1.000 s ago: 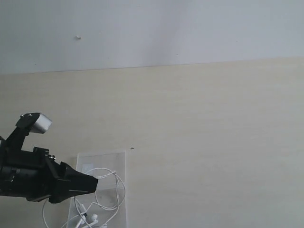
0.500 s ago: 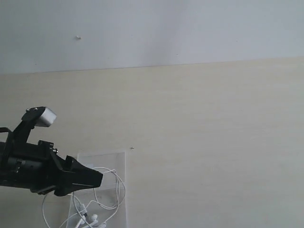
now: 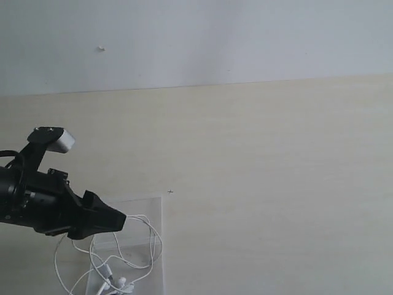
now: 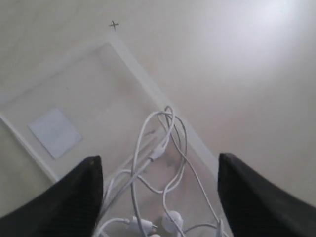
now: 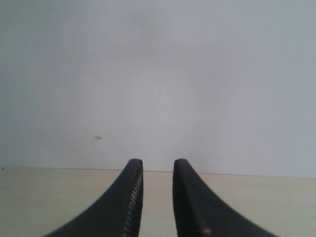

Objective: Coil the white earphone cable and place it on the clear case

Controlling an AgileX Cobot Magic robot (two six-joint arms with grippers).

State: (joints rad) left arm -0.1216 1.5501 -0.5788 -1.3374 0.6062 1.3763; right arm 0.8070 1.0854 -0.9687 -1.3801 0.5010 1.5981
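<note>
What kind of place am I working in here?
Probably a lab test bench: pale wood-grain table against a plain white wall, a small cross marked on it, with the clear case and earphone cable laid out.

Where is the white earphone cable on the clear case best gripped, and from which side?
Grip the white earphone cable at the bunch where its strands cross near the inline remote, not at one loose loop. Come straight down from above: it lies flat on the clear case, so a sideways approach would likely find no room.
</note>
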